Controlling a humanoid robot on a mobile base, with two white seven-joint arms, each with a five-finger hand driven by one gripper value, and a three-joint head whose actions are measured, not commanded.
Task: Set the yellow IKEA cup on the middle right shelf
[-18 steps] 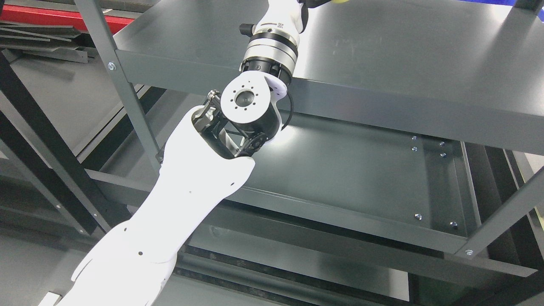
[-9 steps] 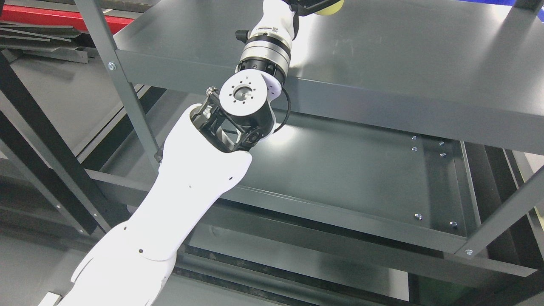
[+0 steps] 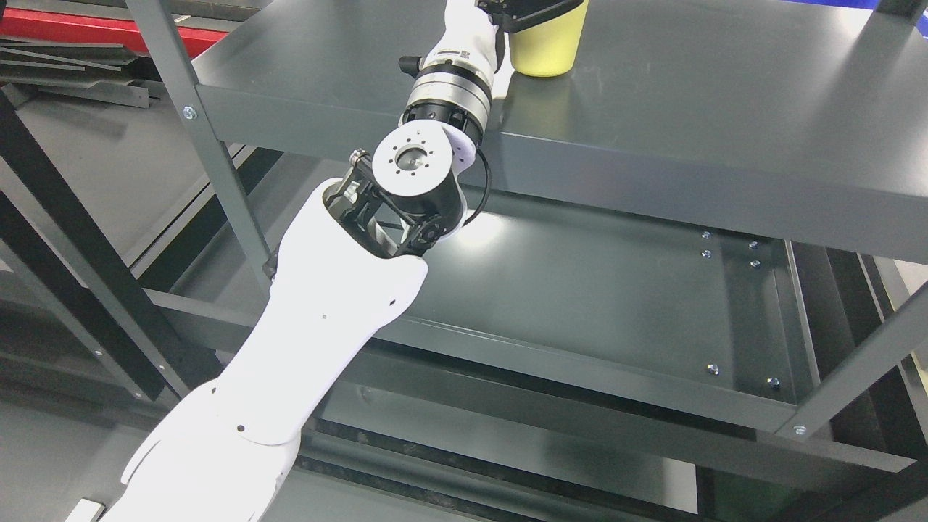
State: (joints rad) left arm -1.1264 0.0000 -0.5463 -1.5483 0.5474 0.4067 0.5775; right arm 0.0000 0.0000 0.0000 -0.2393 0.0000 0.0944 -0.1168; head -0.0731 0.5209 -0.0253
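Observation:
The yellow cup (image 3: 547, 49) stands upright at the top edge of the head view, its base on or just above the dark grey shelf board (image 3: 710, 101). My left arm reaches up from the lower left across the shelf's front edge. My left hand (image 3: 528, 10) is at the cup's upper part, mostly cut off by the top of the picture, and is letting go of the cup. The cup's rim is hidden. My right arm is out of view.
A lower grey shelf tray (image 3: 602, 304) lies beneath, with raised rims and bolts at its right side. Grey uprights stand at the left (image 3: 210, 145) and lower right (image 3: 855, 377). Red and black metal parts (image 3: 65, 43) lie at the far left.
My left hand has opened to let go of the yellow cup, which now shows much more fully on the shelf board. The elbow has shifted slightly left and up.

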